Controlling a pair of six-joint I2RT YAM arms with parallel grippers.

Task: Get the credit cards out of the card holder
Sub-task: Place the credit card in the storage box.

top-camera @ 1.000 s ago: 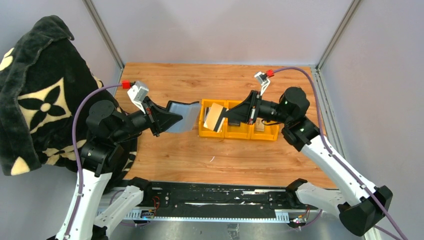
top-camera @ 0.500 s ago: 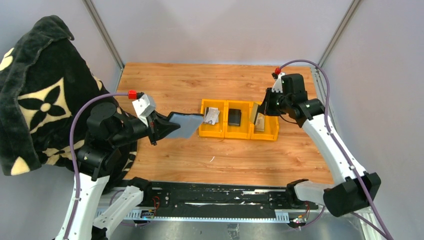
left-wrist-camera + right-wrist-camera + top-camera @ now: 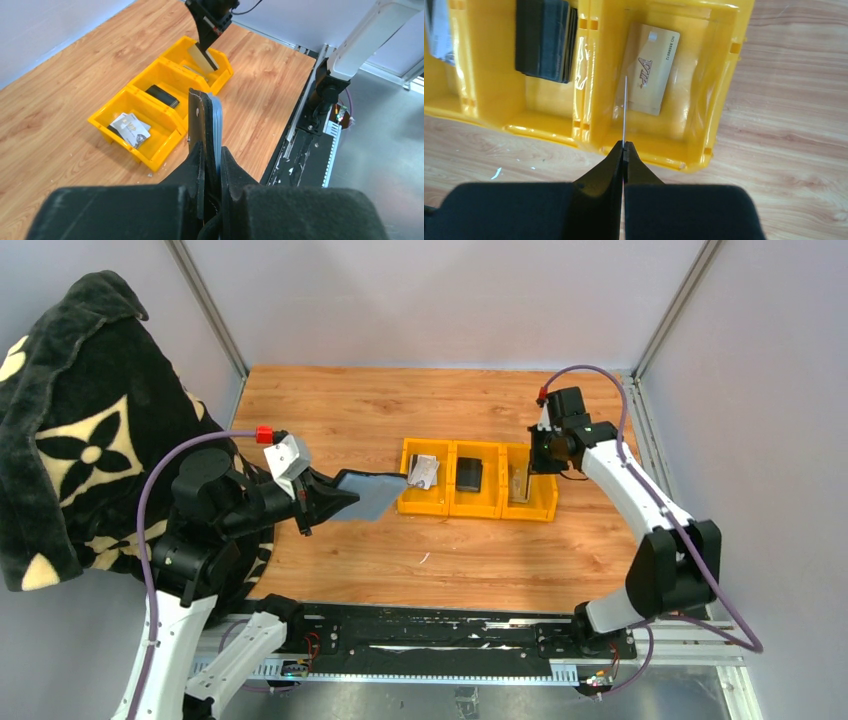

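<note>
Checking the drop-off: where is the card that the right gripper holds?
Right wrist view: the card is pinched edge-on in the right gripper, over the rightmost yellow bin, where a gold card lies flat.

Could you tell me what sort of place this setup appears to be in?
Most likely a robotics lab test cell: the wooden table is boxed in by plain grey panels on metal posts, two robot arms are bolted to a black rail at its near edge, and yellow sorting bins sit mid-table.
</note>
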